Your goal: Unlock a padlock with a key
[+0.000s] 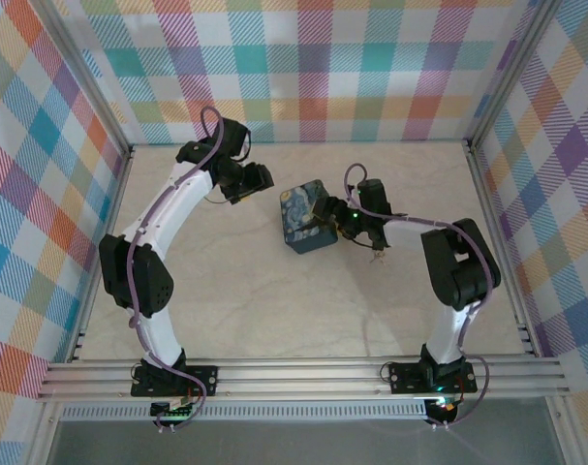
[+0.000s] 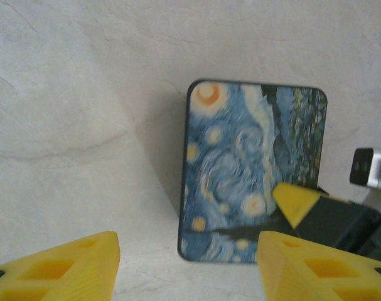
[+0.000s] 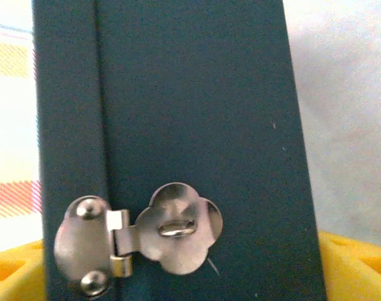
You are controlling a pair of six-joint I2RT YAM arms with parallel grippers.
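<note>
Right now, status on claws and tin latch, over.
Left claw open, short of tin. Right claw straddles tin, grip unclear. Hasp shut over staple, staple bare.

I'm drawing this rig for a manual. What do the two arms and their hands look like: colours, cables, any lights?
Both the left arm and right arm have white links, black joint housings and a purple cable looped along them. The left hand and right hand carry yellow wedge-shaped fingers with recessed pockets on black bodies. A green light glows by the right wrist.
</note>
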